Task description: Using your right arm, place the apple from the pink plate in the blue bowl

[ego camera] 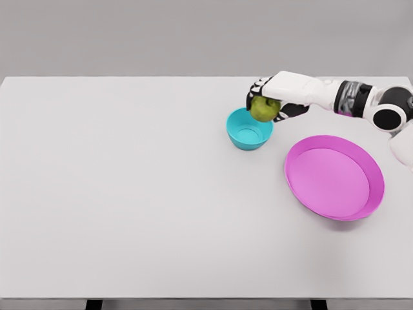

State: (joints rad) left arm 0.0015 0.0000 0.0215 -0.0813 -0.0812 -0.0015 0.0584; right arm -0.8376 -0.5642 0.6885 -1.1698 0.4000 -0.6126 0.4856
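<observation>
Apple point(264, 108), green and round, sits in the right hand point(270, 103), whose fingers curl around it. It hangs over the far right edge of the blue bowl point(249, 129), not over the middle. The pink plate point(334, 177) on the bench point(129, 194) is bare. If the hand lets go now, the apple might hit the rim, bounce out and roll away.

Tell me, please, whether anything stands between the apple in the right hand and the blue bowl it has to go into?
Nothing visible does. The right hand holds the green apple at the far right rim of the blue bowl, whose inside shows nothing in it. The pink plate lies off to the right, out of the path.
</observation>
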